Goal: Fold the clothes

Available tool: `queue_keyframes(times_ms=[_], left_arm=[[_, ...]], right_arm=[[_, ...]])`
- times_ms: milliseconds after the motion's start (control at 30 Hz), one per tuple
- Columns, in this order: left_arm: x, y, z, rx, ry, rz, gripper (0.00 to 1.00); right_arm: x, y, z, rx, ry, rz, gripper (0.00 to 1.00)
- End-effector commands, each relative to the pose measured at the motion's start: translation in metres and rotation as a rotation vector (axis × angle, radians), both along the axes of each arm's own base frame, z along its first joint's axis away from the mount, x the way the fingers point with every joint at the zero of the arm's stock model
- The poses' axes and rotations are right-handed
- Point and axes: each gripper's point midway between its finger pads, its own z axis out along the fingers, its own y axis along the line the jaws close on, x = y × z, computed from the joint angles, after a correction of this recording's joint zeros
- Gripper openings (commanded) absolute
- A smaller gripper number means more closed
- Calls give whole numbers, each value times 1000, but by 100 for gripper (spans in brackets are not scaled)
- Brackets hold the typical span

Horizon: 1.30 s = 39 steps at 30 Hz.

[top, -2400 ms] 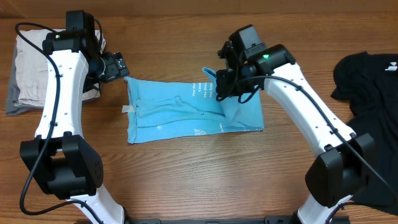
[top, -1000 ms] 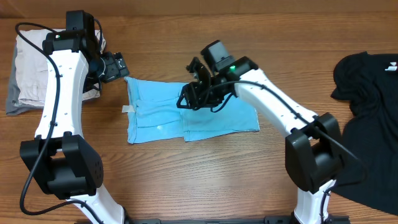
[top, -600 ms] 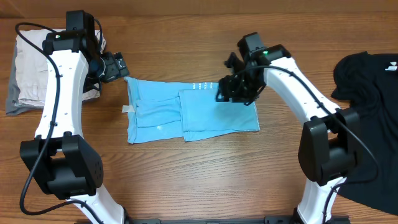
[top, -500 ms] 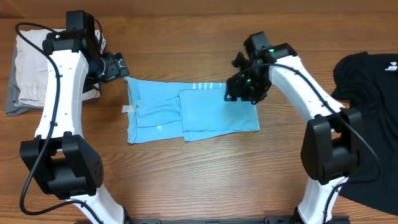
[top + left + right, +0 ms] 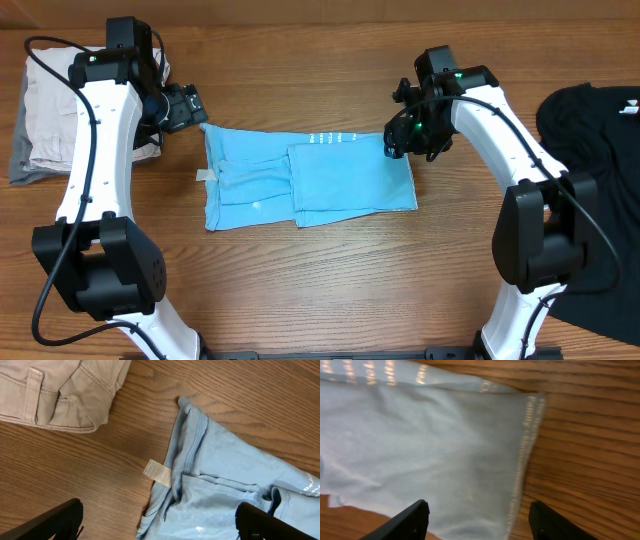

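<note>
Now mid-fold: T-shirt point(image 5: 310, 180) flat on counter point(image 5: 320, 290) centre, right part lying doubled over. Empty right end effector point(image 5: 405, 142) open above right hem; left end effector point(image 5: 188, 106) wide open, empty, near upper-left corner. Next, probably: grip right end, adjust it outward.

T-shirt point(image 5: 340, 185): thin matt cloth | table point(image 5: 330, 280): smooth grained wood, slight sheen | beige garment point(image 5: 40, 130): matt woven cloth
</note>
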Motion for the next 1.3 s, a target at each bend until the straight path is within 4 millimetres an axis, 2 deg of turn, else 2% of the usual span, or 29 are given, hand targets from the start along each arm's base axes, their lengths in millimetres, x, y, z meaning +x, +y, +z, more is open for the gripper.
queue_keyframes(times_ms=[0, 333, 500, 733, 767, 800, 833, 867, 933, 1067, 1133, 1267], left_arm=[[-2, 4, 1, 12, 0, 10, 100], [-2, 4, 1, 12, 0, 10, 100], [-2, 4, 1, 12, 0, 10, 100], [-2, 4, 1, 12, 0, 10, 100], [-2, 4, 1, 12, 0, 10, 100], [-2, 4, 1, 12, 0, 10, 100], [-2, 4, 1, 12, 0, 10, 100], [-2, 4, 1, 12, 0, 10, 100], [-2, 4, 1, 12, 0, 10, 100], [-2, 4, 1, 12, 0, 10, 100], [-2, 4, 1, 12, 0, 10, 100], [-2, 4, 1, 12, 0, 10, 100]], right_arm=[[2, -22, -4, -58, -2, -38, 69], [-9, -17, -37, 29, 25, -45, 66], [-10, -4, -51, 114, 6, -35, 66], [-14, -4, -71, 119, -14, -37, 61], [-15, -4, -73, 120, -16, -37, 57], [-16, -4, -74, 120, -15, -38, 47], [-17, -4, -75, 120, -13, -38, 25], [-17, -5, -76, 119, -12, -38, 15], [-16, -5, -75, 118, -12, -39, 4], [-5, -24, -63, 117, -17, -89, 4], [3, -43, -56, 103, -24, -134, 4], [14, -94, -43, 60, -31, -248, 4]])
